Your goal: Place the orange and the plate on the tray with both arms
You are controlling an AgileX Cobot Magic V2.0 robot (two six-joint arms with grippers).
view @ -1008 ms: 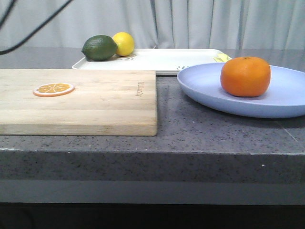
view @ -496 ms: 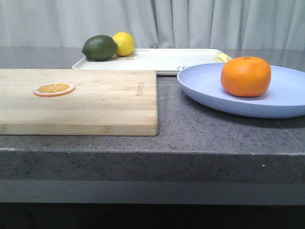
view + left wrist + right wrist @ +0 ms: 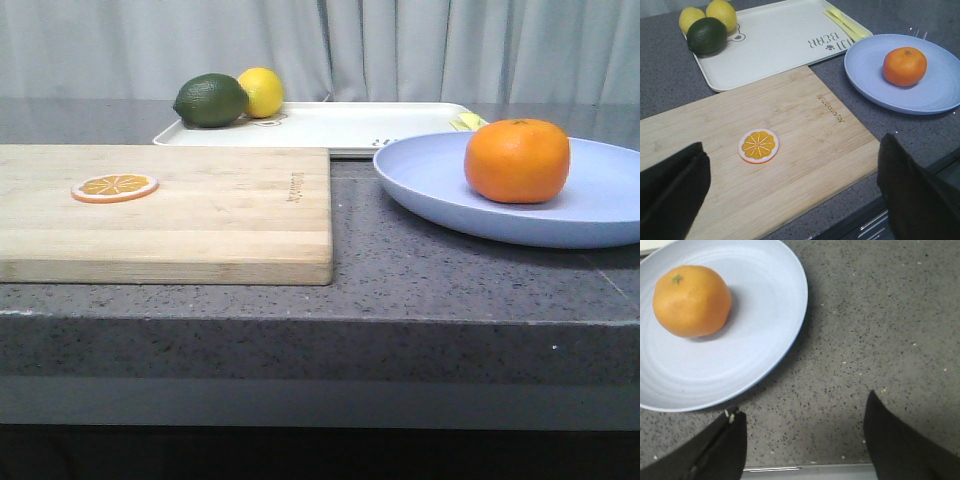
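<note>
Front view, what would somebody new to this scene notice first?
The bright orange catches the eye first, sitting on the pale lavender-blue plate at the right of the counter. Next is the big wooden cutting board at the left, with a thin orange slice lying flat on it. Behind them sits the white tray, a dark green lime and a yellow lemon at its far left end.

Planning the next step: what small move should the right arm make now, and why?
Probably lower the open right gripper toward the plate rim. It hangs above bare counter beside the plate, holding nothing, while the orange sits on the plate, off the tray.
</note>
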